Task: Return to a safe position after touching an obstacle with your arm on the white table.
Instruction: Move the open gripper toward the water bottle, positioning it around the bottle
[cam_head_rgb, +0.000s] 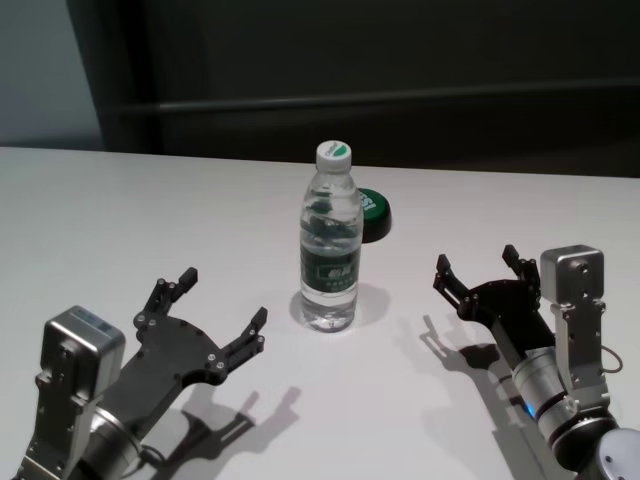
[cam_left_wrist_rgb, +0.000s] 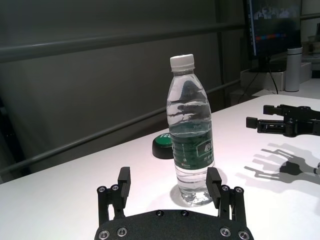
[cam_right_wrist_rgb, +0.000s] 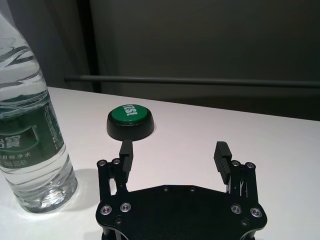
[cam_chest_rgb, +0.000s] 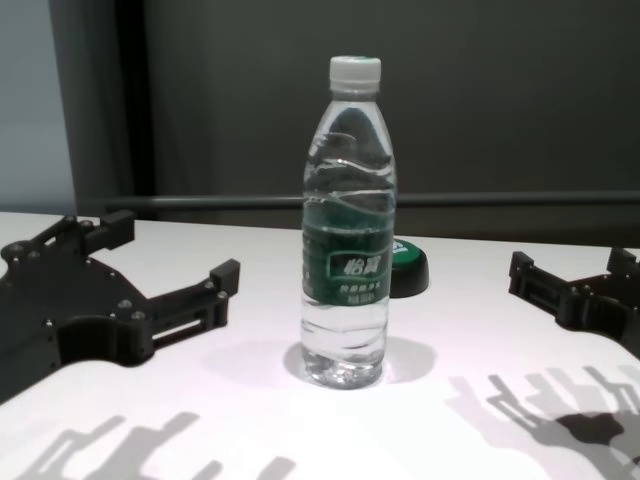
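The obstacle, a clear water bottle (cam_head_rgb: 329, 240) with a white cap and a dark green label, stands upright in the middle of the white table (cam_head_rgb: 120, 200). It also shows in the left wrist view (cam_left_wrist_rgb: 190, 135), the right wrist view (cam_right_wrist_rgb: 27, 135) and the chest view (cam_chest_rgb: 347, 230). My left gripper (cam_head_rgb: 222, 298) is open and empty, low over the table to the left of the bottle and apart from it. My right gripper (cam_head_rgb: 476, 260) is open and empty to the right of the bottle, also apart from it.
A low round black disc with a green top (cam_head_rgb: 374, 215) lies just behind the bottle to its right. A dark wall with a horizontal rail runs behind the table's far edge.
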